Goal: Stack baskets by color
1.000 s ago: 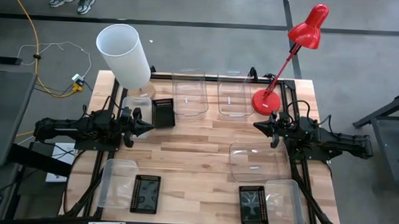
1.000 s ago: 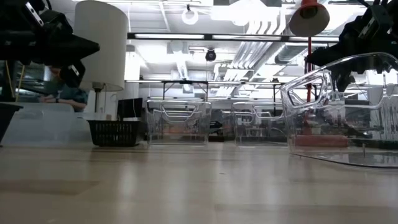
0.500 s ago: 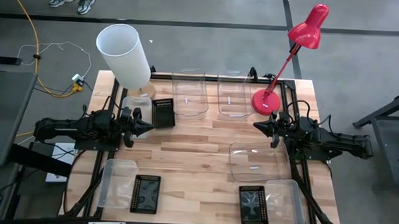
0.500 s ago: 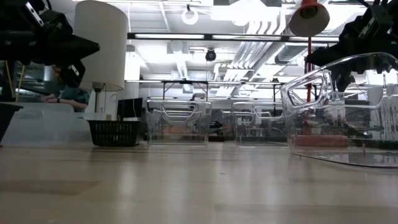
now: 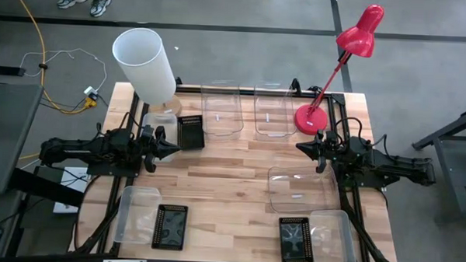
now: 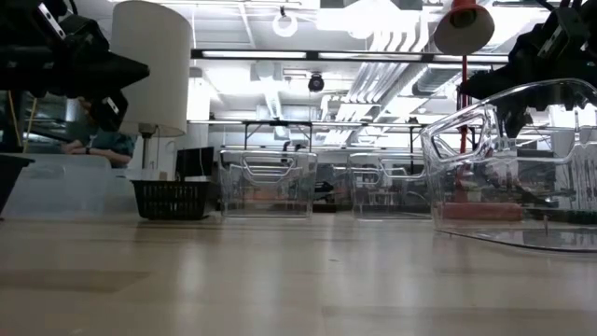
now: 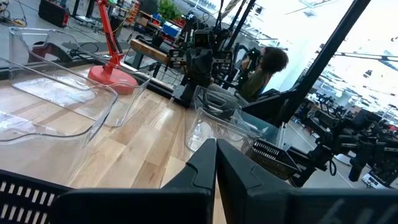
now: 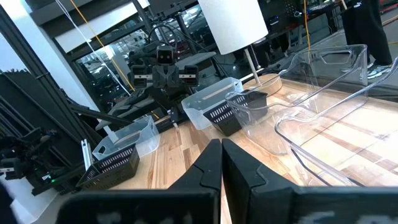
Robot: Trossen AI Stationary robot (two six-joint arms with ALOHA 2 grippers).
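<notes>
Several baskets stand on their bottoms on the wooden table (image 5: 232, 166). Two clear baskets (image 5: 222, 109) (image 5: 271, 110) are at the far edge and a third clear one (image 5: 299, 188) is right of the middle. Black perforated baskets are at the far left (image 5: 190, 131), near left (image 5: 170, 226) and near right (image 5: 295, 240). Beside each of them is a frosted white basket (image 5: 162, 121) (image 5: 137, 213) (image 5: 334, 237). My left gripper (image 5: 174, 148) hovers shut and level at the table's left. My right gripper (image 5: 301, 146) hovers shut at the right. Neither holds anything.
A tall white cylinder lampshade (image 5: 146, 64) stands at the far left corner, and a red desk lamp (image 5: 311, 118) has its base at the far right. The table's middle is bare wood. A person (image 7: 264, 68) sits in the room beyond the table.
</notes>
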